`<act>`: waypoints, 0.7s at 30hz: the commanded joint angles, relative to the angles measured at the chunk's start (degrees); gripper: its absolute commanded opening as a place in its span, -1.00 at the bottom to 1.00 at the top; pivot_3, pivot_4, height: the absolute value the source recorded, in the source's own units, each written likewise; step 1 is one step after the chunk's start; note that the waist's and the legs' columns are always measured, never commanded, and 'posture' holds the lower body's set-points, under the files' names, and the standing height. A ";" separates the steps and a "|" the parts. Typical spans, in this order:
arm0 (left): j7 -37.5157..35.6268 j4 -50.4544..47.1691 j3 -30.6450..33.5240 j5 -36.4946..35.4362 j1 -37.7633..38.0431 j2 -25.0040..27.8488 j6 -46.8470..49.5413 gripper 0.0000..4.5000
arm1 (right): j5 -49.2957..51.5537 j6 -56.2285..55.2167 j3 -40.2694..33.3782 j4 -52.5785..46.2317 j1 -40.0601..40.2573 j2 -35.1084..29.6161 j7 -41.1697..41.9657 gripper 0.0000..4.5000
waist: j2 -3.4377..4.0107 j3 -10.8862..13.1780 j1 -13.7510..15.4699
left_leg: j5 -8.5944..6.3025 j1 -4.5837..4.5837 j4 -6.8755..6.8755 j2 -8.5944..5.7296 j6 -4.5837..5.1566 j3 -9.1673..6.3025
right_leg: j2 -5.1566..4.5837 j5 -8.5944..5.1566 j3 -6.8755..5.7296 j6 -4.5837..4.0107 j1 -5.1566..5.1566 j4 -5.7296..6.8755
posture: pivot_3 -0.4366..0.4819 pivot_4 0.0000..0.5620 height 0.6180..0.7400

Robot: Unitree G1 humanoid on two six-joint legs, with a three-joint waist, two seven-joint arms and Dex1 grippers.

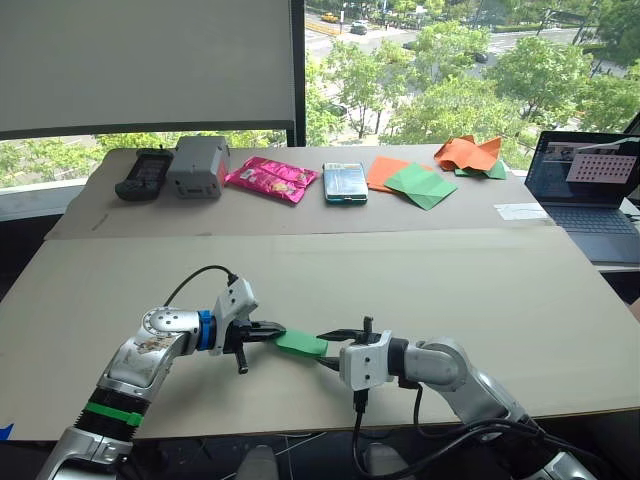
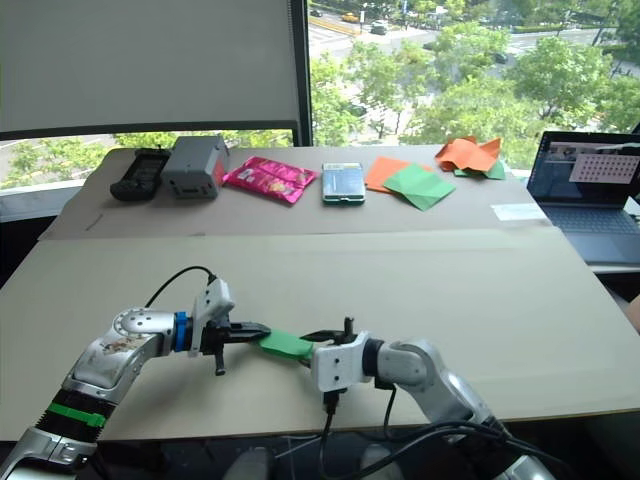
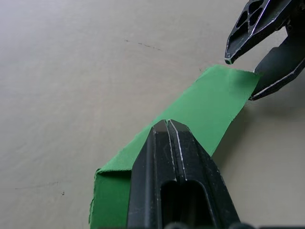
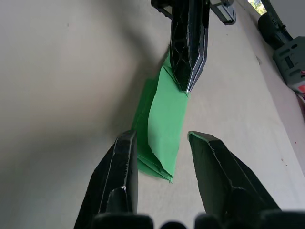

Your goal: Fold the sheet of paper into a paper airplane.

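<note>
Your left gripper (image 1: 262, 333) pinches one end of the narrow folded bright green sheet of paper (image 1: 301, 344), its long axis running straight into your open right gripper (image 4: 159, 143) opposite

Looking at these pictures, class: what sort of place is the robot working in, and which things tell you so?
Probably an upper-floor office or lab: a large window overlooks treetops and a street, an open laptop sits at the side, and long tables carry gear.

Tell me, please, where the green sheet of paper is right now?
The sheet of paper is just above the front table, pinched by the left gripper, its other end between the right gripper's open fingers.
</note>
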 commanded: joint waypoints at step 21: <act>-0.27 1.91 -2.39 5.11 2.06 0.17 -5.99 -1.00 | 8.90 31.17 1.93 3.36 -6.69 15.05 -4.51 -1.00 | 0.16 -0.10 -0.01 | 0.00 0.01 0.00 0.01 0.00 0.00 | 0.01 0.00 0.00 0.00 -0.02 0.05 | -0.05 -0.47 0.64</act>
